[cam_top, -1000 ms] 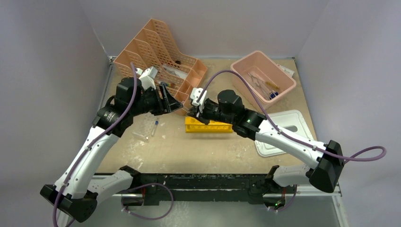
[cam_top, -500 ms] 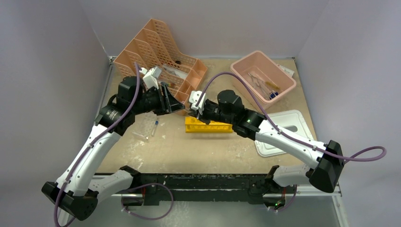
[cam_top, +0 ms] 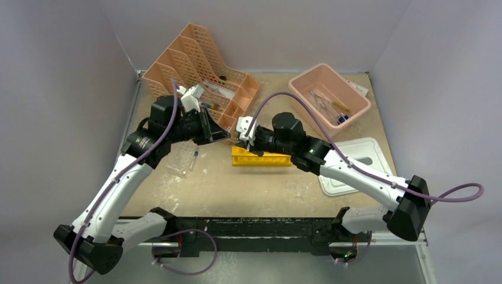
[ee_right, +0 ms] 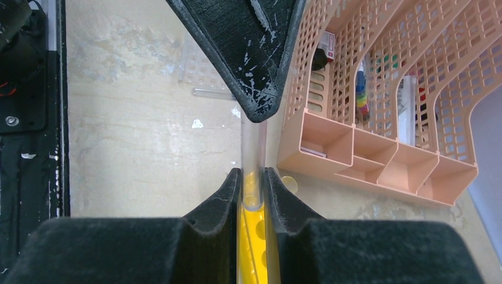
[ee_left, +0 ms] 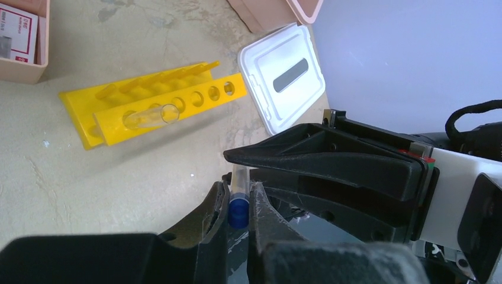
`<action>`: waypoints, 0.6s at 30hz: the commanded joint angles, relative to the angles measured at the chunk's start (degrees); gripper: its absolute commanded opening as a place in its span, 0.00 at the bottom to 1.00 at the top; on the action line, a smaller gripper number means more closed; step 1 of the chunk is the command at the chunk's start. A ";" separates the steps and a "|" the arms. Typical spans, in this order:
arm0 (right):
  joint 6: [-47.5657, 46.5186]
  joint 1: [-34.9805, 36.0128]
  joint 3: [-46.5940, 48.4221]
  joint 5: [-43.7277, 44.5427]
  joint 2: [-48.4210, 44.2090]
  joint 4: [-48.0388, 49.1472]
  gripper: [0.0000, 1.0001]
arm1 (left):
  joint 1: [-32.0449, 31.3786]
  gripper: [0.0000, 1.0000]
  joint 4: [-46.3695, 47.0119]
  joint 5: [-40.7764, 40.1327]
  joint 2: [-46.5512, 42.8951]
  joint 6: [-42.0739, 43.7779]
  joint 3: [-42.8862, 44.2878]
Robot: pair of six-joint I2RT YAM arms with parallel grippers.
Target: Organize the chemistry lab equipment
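Left fingers (ee_left: 263,219), seen from their own wrist, pinch the blue cap of a thin tube (ee_left: 238,177). Its length runs straight ahead to my right fingers (ee_left: 296,148). Beyond, the yellow rack (ee_left: 77,115) lies on the table (ee_left: 118,177), with a second tube (ee_left: 148,118) standing in it and a white lid (ee_left: 284,83) beside it. From the right wrist, my right fingers clamp the thin tube's rounded end above the rack, with a peach organizer (ee_right: 379,171) just beside. From above, both fingers meet over the rack's left end.

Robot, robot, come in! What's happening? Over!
Left fingers shut on blue-capped tube. Right fingers shut on same tube, over yellow rack. Nothing in the way.
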 commanded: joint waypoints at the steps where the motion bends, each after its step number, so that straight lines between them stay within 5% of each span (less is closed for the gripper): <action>1: 0.20 0.11 1.95 -0.67 -0.89 0.59 0.19 | 0.29 0.00 1.22 -0.58 -0.50 0.52 0.42; 6: 4.98 0.16 2.93 -0.43 -1.20 -0.23 0.57 | 0.29 0.00 -3.50 -8.11 -0.32 2.60 1.47; 12: 14.44 -0.24 2.72 4.47 -6.23 1.79 0.61 | 0.29 0.00 -13.57 -32.44 2.85 6.33 0.60; 18: 20.53 -0.28 0.91 5.84 -9.70 1.69 0.61 | 0.38 0.01 -13.08 -48.44 8.07 5.95 -5.69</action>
